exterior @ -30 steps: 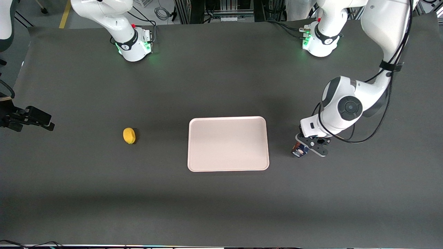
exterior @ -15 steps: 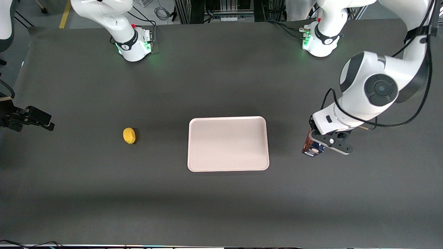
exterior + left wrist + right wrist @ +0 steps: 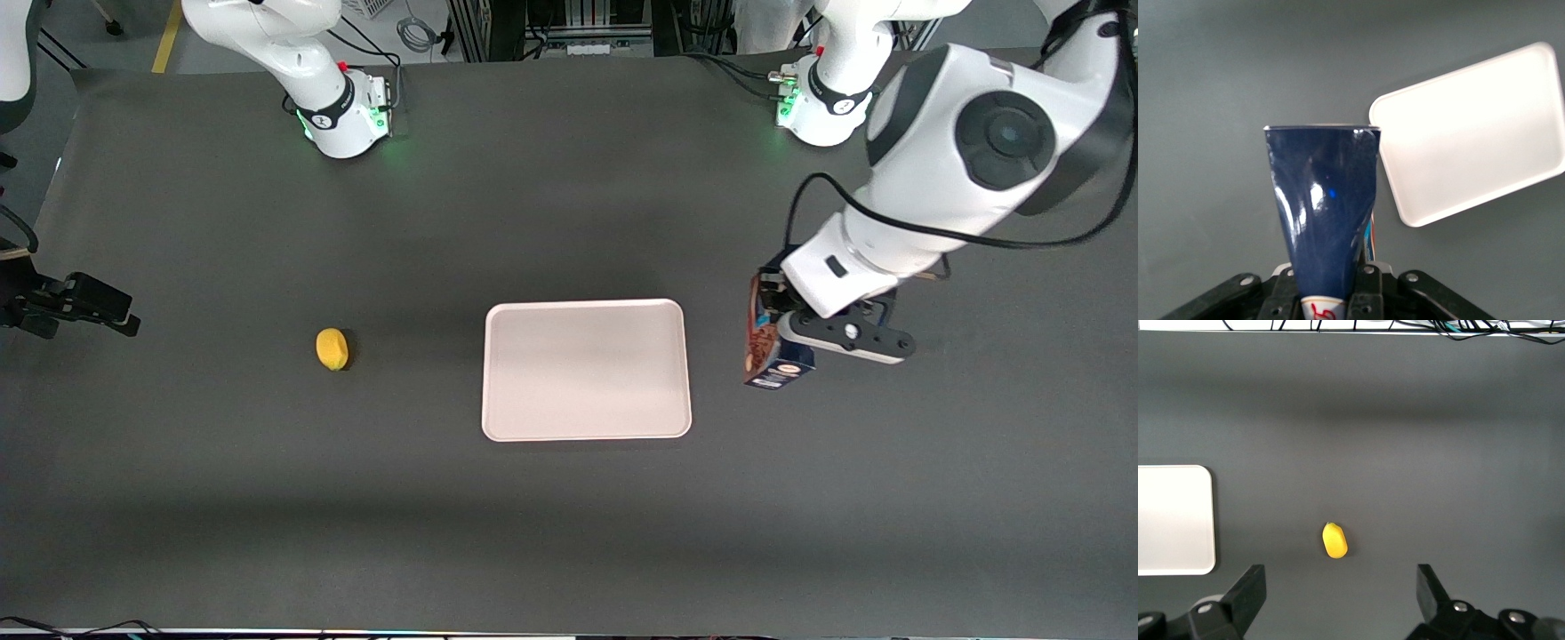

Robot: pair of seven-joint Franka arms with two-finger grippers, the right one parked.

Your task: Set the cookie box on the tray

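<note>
The gripper [image 3: 772, 331] is clamped on the cookie box [image 3: 769, 342], which it carries in the air above the dark desk [image 3: 569, 533]; the wrist view shows the glossy navy carton [image 3: 1323, 213] pinched at its lower end between the two black fingers [image 3: 1363, 293], with its free end pointing away from the camera and a strip of white with red print showing at the gripped end. From the front, the box hangs tilted, one brown cookie-printed face turned toward the tray and the end with the round white-and-red logo nearest the front camera. The tray [image 3: 587, 427] lies flat on the desk just beside the gripper, toward the parked arm's end, with a strip of bare desk showing between its rim and the box; nothing rests on its pale pink surface, and the box is not over it. In the wrist view the tray [image 3: 1471, 133] lies at an angle, one rounded corner close to the free end of the carton. Much farther from the gripper, past the tray toward the parked arm's end, a small yellow lump [image 3: 332, 348] lies on the desk, well apart from the tray; the right wrist view shows the same lump [image 3: 1334, 541] alone on the dark surface near the tray's edge [image 3: 1208, 520]
</note>
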